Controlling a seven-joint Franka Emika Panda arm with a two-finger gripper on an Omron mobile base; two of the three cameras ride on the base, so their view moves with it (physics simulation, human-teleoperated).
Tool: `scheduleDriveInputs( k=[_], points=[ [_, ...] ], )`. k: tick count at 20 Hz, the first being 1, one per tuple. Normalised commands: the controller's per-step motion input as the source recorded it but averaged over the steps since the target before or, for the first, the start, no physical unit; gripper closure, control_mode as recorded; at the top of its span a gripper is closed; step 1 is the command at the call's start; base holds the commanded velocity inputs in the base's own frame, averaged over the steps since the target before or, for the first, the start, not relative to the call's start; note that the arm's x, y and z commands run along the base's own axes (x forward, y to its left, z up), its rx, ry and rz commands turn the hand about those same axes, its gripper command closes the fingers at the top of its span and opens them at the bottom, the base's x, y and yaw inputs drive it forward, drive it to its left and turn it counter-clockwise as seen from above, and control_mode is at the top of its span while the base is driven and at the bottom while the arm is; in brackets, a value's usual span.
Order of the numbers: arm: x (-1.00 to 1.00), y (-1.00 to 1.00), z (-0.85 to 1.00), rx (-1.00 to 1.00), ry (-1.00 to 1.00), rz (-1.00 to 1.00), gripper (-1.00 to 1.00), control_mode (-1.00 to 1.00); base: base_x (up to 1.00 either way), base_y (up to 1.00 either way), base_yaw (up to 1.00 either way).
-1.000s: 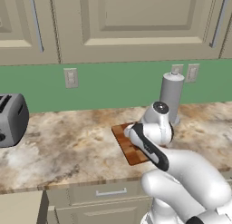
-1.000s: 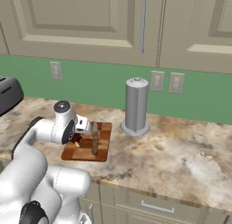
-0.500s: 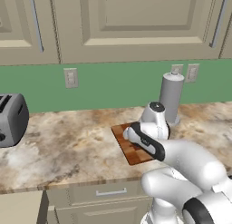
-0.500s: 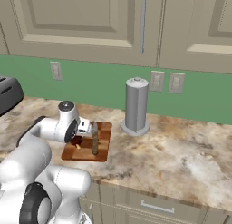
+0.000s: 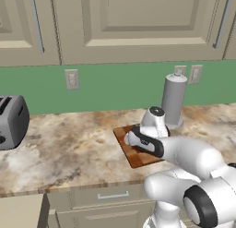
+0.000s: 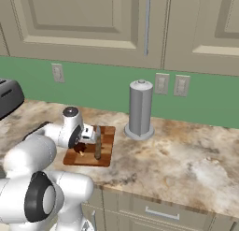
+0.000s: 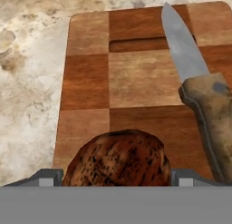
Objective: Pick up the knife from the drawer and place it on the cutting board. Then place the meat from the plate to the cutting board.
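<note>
Closest to the hand camera, the meat [image 7: 118, 157] sits low between the gripper [image 7: 117, 175] fingers, which stand spread wide on either side of it. Whether the pads actually touch its flanks is hard to say, since the bottom of that view is cut off. It looks to rest on the near end of the cutting board [image 7: 90, 82].

As a cooked lump it should be soft, a bit slick and light, so a hold across its widest middle would suit better than a pinch at an edge, where it could squash or slide out.

Just beside it on the board lies the knife [image 7: 199, 87], wooden handle nearer, grey blade pointing away along the board's length. Stiff and slim, it is best taken by the handle if it needs shifting.

Beyond, the board sits on the marbled counter [image 6: 186, 155], with a grey cylindrical canister [image 6: 140, 108] near its far corner.
</note>
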Motion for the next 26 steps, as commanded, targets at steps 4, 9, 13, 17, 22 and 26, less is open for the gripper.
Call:
scheduleDriveInputs(
  k=[4,9,13,17,22,26],
  points=[
    [0.13,0.0,-0.35,0.0,0.0,0.0,1.0,-1.0,0.0,0.0,0.0],
    [0.16,0.0,-0.34,0.0,0.0,0.0,1.0,-1.0,0.0,0.0,0.0],
    [0.2,0.0,-0.29,0.0,0.0,0.0,1.0,-1.0,0.0,0.0,0.0],
    [0.12,0.01,-0.3,0.0,0.0,0.0,-1.0,-1.0,0.0,0.0,0.0],
    [-0.04,0.0,-0.02,0.0,0.0,0.0,-1.0,-1.0,0.0,0.0,0.0],
    [-0.27,0.0,0.03,0.0,0.0,0.0,-1.0,-1.0,0.0,0.0,0.0]
  ],
)
